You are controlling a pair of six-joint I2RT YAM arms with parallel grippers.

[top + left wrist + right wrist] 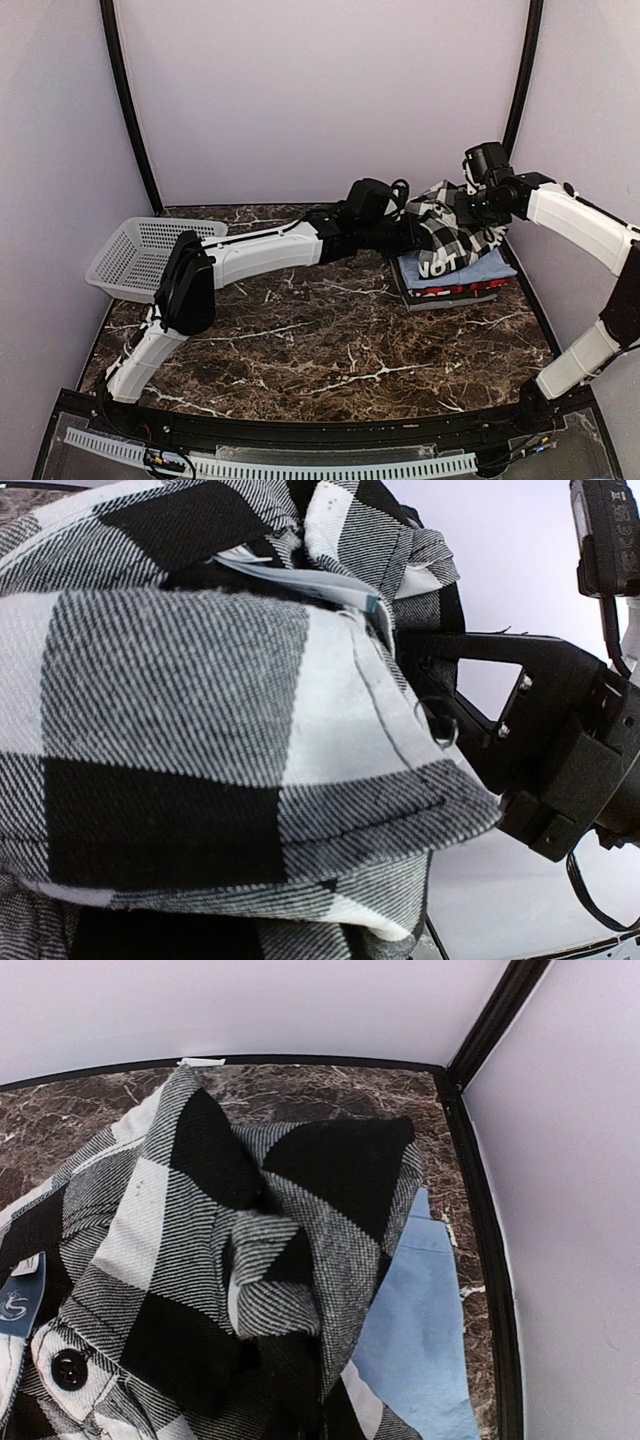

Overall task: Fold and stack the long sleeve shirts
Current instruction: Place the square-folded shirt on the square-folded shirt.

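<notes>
- Pincers: the left pincer (418,228) and the right pincer (458,207) are both squeezed tight on the checked shirt (450,235), very near each other, with cloth bunched over their tips.
- Shirt: it is lifted at the far right corner. Its low part (the bit with white letters) rests on the blue shirt (492,268), which lies on the red shirt (462,290).
- Step, I think: putting the checked shirt on top of the pile.
- Next: lower it flat and even on the pile, then let go.
- Room: the side wall (590,120) and the corner post (520,70) are close by. More room lies left and nearer on the surface (330,340). The basket (135,255) sits well apart at the left edge.
</notes>
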